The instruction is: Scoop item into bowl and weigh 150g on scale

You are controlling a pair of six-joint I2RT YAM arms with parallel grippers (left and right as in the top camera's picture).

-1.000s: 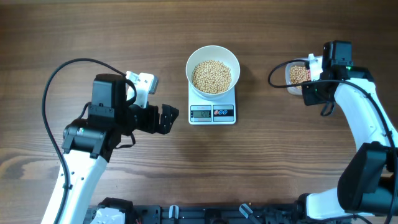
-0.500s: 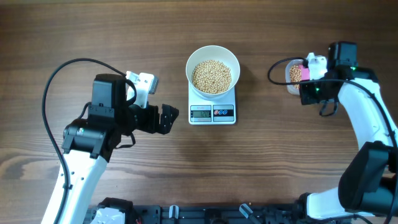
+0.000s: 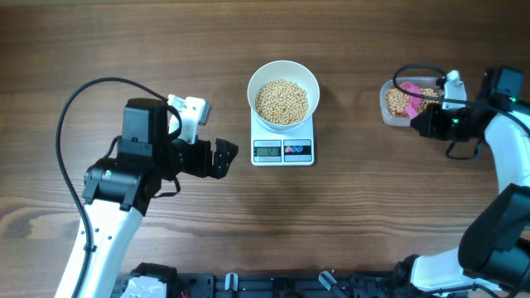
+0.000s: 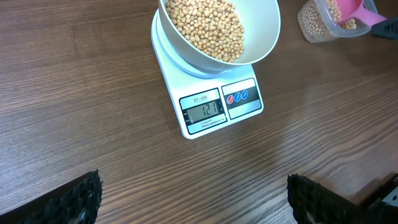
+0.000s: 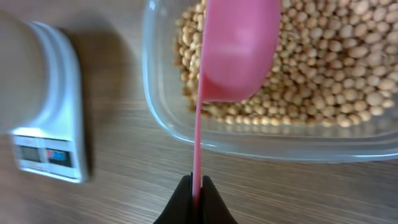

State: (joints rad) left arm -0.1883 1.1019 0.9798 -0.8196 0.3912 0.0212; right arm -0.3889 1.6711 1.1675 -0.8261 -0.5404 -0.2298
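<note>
Fingertips of the right gripper (image 5: 196, 186) are pressed together on the thin handle of a pink scoop (image 5: 239, 50), whose cup hangs over the beans (image 5: 336, 81) in the clear tub (image 5: 280, 149); this looks like the refill step. Further off, the white bowl (image 4: 264, 34), part-filled, sits on the scale (image 4: 214, 109), which reads 121, short of target. Next: dig a small load, carry it across, tip gently. Farthest, the left gripper (image 3: 225, 158) waits spread wide, holding nothing.
</note>
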